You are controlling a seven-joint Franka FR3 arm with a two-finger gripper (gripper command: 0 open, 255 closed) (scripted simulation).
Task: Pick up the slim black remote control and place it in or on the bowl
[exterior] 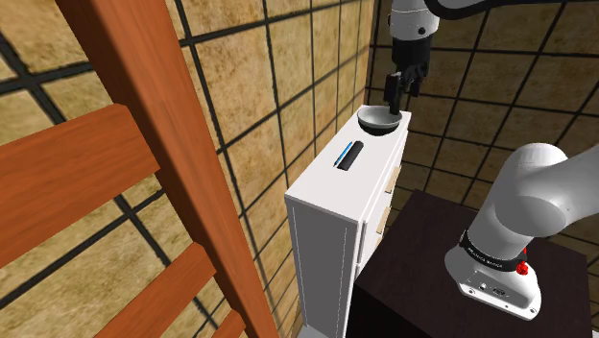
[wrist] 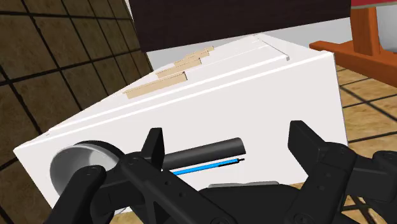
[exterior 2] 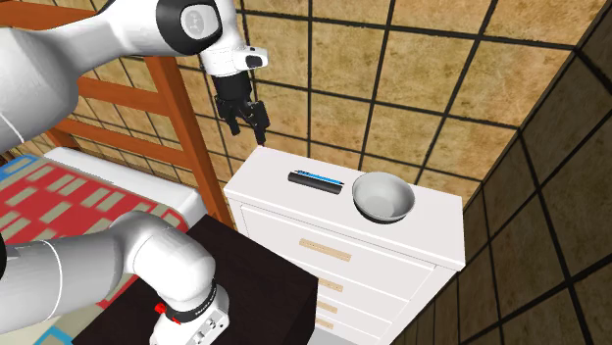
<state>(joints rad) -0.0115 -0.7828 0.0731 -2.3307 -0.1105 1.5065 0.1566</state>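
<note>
Black slim remote, round grey bowl

Walls: tan tiles, dark grout, on every side of me.
Dresser: white, pale drawer handles, near the wall.
Wooden frame: orange-brown, slatted, beside the dresser.
Bedcover: red-patterned.

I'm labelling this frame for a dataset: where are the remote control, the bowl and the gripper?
remote control (exterior 2: 316, 180), second exterior view, middle of its black body.
bowl (exterior 2: 383, 199), second exterior view, its inner wall.
gripper (exterior 2: 248, 133), second exterior view, midway between its open fingertips.
</note>
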